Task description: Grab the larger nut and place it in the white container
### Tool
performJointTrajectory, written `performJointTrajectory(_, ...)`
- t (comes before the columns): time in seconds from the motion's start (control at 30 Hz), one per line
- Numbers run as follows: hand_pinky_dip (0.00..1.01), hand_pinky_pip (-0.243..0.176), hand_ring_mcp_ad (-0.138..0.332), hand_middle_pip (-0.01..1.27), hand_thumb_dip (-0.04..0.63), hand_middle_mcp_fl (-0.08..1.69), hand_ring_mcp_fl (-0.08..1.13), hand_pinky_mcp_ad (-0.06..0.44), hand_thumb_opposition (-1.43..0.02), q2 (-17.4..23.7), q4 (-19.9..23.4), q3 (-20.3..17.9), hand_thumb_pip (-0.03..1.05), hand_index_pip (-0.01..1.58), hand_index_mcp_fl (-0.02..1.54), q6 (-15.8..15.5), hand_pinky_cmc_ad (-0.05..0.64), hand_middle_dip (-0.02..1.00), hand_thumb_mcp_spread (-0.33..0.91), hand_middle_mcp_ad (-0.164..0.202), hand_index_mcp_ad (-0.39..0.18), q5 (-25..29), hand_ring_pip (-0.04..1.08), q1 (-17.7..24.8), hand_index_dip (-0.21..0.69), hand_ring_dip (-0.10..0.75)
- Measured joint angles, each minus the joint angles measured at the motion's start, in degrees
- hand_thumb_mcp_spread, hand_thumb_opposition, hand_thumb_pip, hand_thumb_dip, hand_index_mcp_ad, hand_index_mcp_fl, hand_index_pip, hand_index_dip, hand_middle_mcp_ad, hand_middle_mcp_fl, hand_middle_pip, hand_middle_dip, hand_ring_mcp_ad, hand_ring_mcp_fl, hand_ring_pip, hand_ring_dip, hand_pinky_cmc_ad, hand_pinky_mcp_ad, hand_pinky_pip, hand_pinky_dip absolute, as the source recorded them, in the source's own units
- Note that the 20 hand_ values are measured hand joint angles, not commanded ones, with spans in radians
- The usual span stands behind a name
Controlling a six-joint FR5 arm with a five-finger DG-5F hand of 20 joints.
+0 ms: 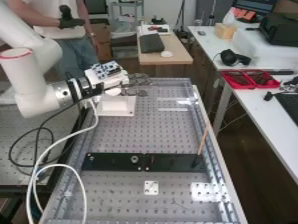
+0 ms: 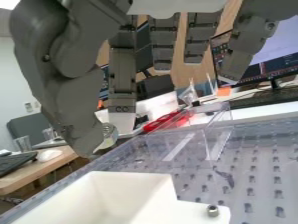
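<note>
In the high view the hand is over the bench's far part, at the far right edge of the white container. The wrist view has the hand with its thumb bent toward a finger. Between their tips is a round metal piece, the larger nut, partly hidden by the thumb. The other fingers hang fairly straight. Below them the white container stands with its opening upward.
The black bar bears the bearing. A small metal piece stands on the container's white ledge. Clear plastic panels rise beyond it. A thin stick leans near the bench's right edge.
</note>
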Motion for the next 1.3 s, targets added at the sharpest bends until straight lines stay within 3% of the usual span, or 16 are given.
performJointTrajectory(0.37, 0.51, -0.093, 0.127, 0.13, 0.215, 0.05, 0.0, 0.302, -0.9, -0.19, -1.52, -0.8, 0.64, 1.51, 0.39, -0.69, 0.346, 0.23, 0.36, 0.082, -0.133, 0.7, 0.09, 2.41, 0.033, 0.164)
performJointTrajectory(0.6, 0.55, -0.093, 0.127, 0.13, 0.22, 0.01, 0.0, 0.302, -0.9, 0.29, -4.2, -0.63, 0.75, 1.49, 0.07, -2.48, 0.346, 0.23, 0.37, 0.08, -0.166, 2.11, 0.09, 3.6, 0.026, 0.164)
performJointTrajectory(0.77, 0.62, -0.093, 0.127, 0.13, 0.22, 0.01, 0.0, 0.3, -0.88, 0.54, -4.89, -0.68, 0.77, 1.4, 0.02, -2.53, 0.349, 0.23, 0.36, 0.084, -0.168, 2.8, 0.1, 3.84, -0.028, 0.164)
performJointTrajectory(0.97, 0.63, -0.093, 0.127, 0.13, 0.22, 0.01, 0.0, 0.3, -0.88, 1.06, -4.94, -0.87, 0.8, 1.35, 0.02, -2.17, 0.347, 0.23, 0.35, 0.084, -0.168, 3.92, 0.1, 3.5, -0.061, 0.164)
performJointTrajectory(1.3, 0.68, -0.091, 0.131, 0.13, 0.223, 0.01, 0.0, 0.304, -0.87, 8.58, -6.52, -0.46, 0.8, 1.32, 0.02, -0.71, 0.347, 0.23, 0.34, 0.084, -0.168, 12.48, 0.12, -2.42, -0.087, 0.161)
